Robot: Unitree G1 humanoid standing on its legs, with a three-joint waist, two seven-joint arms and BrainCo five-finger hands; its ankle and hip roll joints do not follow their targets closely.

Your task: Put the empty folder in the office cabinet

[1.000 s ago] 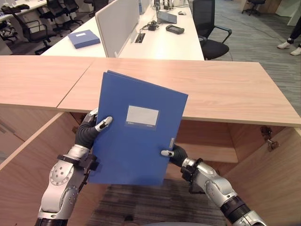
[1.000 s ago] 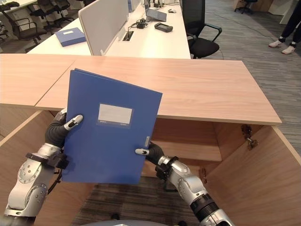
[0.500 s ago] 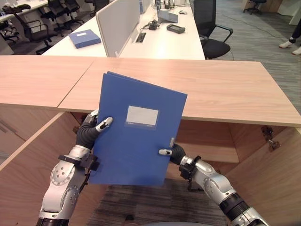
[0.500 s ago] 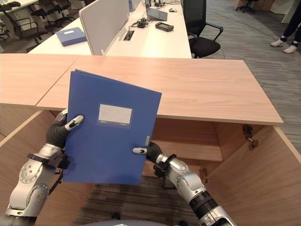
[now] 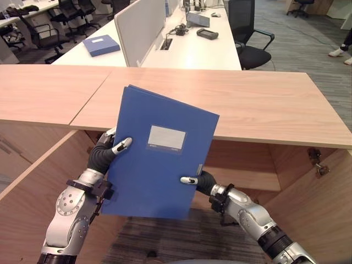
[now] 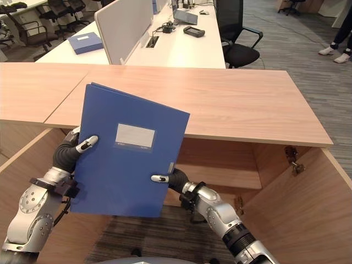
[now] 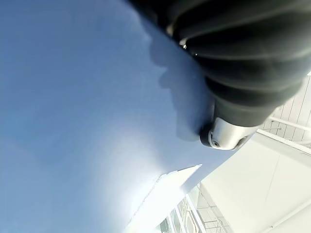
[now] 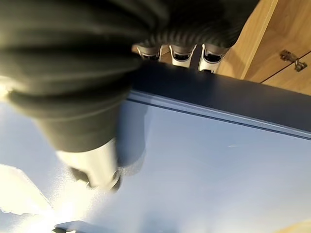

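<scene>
Left hand (image 5: 104,155) clamps the left edge of the blue folder (image 5: 157,151), its thumb lying across the front cover and its fingers behind; we read the same pinch in the left wrist view, where the thumb presses onto smooth blue board. Our right hand (image 5: 199,181) is closing on the folder's right edge lower down, thumb on the cover and fingers reaching over the spine, as the right wrist view confirms. We count one folder in the hands: a flat, rigid-looking rectangle with a matte blue surface and one pale rectangular label pocket on its front. It is held upright and tilted a little clockwise, in the air in front of the open office cabinet (image 5: 247,165), not yet inside it. The cabinet is light wood-grain laminate; we see two doors swung open, one at each side, with a metal hinge (image 5: 315,161) on the right wall and a shelf inside. Its broad flat top (image 5: 264,104) meets a second matching panel to the left. Beyond it stands a white desk (image 5: 187,49) with a pale divider panel (image 5: 137,27), and on it we count one second blue folder (image 5: 101,45) lying flat, plus small dark devices. Several black office chairs (image 5: 247,27) stand around. A person's white shoes (image 5: 341,52) show at far right on grey carpet.
</scene>
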